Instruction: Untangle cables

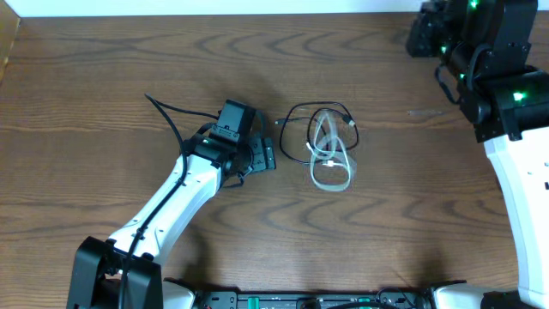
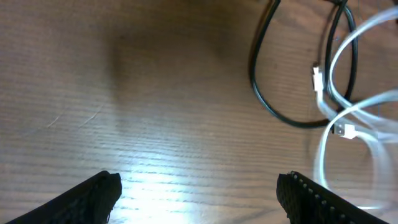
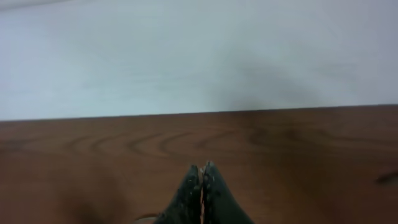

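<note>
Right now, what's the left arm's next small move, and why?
Probably ease the left gripper forward onto the loop of the black cable. Its jaws stand open above the table, and that loop is the nearest strand, lying clear of the white cable on the near side.

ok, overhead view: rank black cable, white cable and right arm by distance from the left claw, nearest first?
1. black cable: its loop lies just right of the open left claw.
2. white cable: further right, overlapping the black loop.
3. right arm: far off in the top-right corner.
</note>
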Action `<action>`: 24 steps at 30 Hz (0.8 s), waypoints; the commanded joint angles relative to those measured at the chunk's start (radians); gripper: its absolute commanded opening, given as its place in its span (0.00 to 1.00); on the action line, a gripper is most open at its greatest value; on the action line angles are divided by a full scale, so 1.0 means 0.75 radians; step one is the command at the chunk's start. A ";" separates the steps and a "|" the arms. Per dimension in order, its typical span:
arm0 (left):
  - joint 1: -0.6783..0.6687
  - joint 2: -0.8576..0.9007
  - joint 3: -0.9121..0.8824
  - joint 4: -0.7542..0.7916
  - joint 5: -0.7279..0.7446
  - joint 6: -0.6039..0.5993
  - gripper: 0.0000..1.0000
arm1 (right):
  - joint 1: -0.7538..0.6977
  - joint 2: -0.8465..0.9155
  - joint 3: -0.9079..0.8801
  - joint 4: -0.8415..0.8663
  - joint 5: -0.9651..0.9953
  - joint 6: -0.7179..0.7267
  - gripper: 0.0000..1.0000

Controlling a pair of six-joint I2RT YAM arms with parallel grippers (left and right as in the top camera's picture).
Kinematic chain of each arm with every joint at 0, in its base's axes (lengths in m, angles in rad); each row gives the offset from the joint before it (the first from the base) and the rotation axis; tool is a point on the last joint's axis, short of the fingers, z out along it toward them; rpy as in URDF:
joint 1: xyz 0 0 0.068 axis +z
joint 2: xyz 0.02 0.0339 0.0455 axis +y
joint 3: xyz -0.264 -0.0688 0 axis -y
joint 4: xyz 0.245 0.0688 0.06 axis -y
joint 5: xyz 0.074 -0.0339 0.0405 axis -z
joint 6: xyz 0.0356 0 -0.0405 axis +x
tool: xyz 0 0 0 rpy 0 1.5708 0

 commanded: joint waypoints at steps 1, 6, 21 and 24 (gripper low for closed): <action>-0.001 0.003 -0.002 0.039 0.067 -0.026 0.85 | 0.001 -0.007 0.010 -0.074 -0.008 -0.033 0.04; -0.001 0.003 -0.020 0.014 0.045 -0.025 0.85 | 0.009 0.051 -0.051 -0.492 -0.179 -0.033 0.36; -0.001 0.003 -0.022 -0.021 0.045 -0.025 0.85 | 0.269 0.437 -0.534 -0.258 -0.335 0.237 0.52; -0.001 0.003 -0.022 -0.023 0.046 -0.025 0.85 | 0.309 0.513 -0.534 -0.257 -0.319 0.331 0.51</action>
